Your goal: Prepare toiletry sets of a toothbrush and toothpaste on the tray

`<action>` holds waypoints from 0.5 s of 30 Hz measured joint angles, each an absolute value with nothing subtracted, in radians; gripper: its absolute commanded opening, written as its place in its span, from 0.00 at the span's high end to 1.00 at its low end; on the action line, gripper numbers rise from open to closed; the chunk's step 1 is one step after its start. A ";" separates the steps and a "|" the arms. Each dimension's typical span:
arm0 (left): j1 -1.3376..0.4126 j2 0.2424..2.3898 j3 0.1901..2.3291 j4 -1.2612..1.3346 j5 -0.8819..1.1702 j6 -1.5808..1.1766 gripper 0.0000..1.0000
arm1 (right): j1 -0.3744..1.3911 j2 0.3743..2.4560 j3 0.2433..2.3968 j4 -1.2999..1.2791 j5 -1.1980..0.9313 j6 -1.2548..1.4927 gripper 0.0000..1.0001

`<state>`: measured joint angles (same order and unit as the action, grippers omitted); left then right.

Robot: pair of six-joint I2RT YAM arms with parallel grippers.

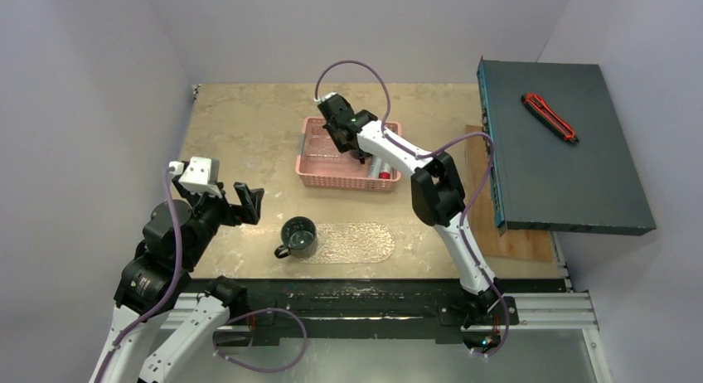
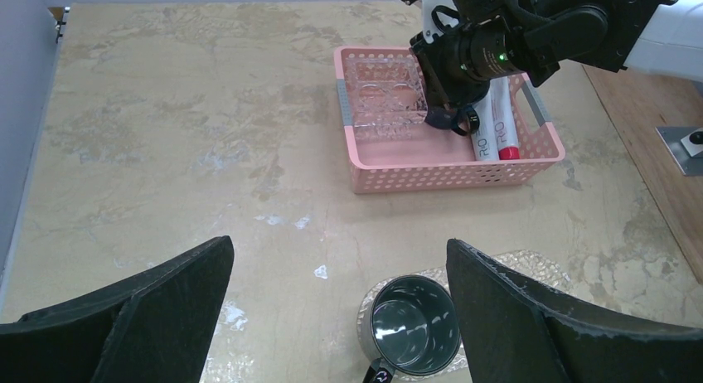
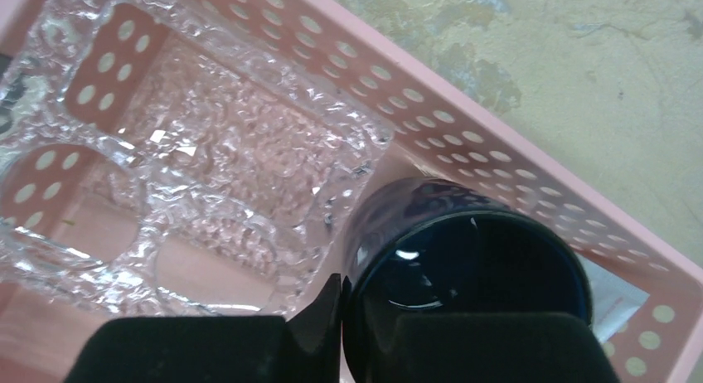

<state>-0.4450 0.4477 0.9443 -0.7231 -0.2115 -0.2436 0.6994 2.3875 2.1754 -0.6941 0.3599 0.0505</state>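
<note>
Right gripper jaws clench the rim of a glossy dark round mug in the perforated pink plastic basket; left gripper jaws gape, released.

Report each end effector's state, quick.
Left end effector: open, empty.
Right end effector: shut on the dark mug rim, inside the pink basket.

I work in a robot lab cell: blank white walls box my counter, with aluminium rails along its near edge.
</note>
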 measured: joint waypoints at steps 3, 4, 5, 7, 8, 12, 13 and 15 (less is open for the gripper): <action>-0.445 0.448 0.944 -0.723 -0.211 -0.244 0.00 | 0.702 2.387 2.176 -0.696 0.347 0.044 1.00; -0.445 0.448 0.944 -0.723 -0.211 -0.244 0.00 | 0.702 2.388 2.176 -0.696 0.345 0.044 1.00; -0.445 0.448 0.944 -0.723 -0.211 -0.244 0.00 | 0.703 2.388 2.176 -0.697 0.345 0.041 1.00; -0.445 0.448 0.944 -0.723 -0.209 -0.244 0.00 | 0.703 2.388 2.176 -0.697 0.343 0.038 1.00; -0.445 0.448 0.944 -0.723 -0.208 -0.244 0.00 | 0.703 2.387 2.176 -0.697 0.342 0.035 1.00; -0.445 0.448 0.944 -0.723 -0.208 -0.244 0.00 | 0.704 2.385 2.170 -0.692 0.347 0.017 1.00; -0.445 0.448 0.944 -0.723 -0.208 -0.244 0.00 | 0.705 2.380 2.163 -0.688 0.349 0.011 1.00; -0.445 0.448 0.944 -0.723 -0.208 -0.244 0.00 | 0.706 2.362 2.137 -0.681 0.349 0.002 1.00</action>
<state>-0.4450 0.4477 0.9443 -0.7231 -0.2077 -0.2436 0.7059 2.3619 2.1372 -0.6807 0.3489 0.0017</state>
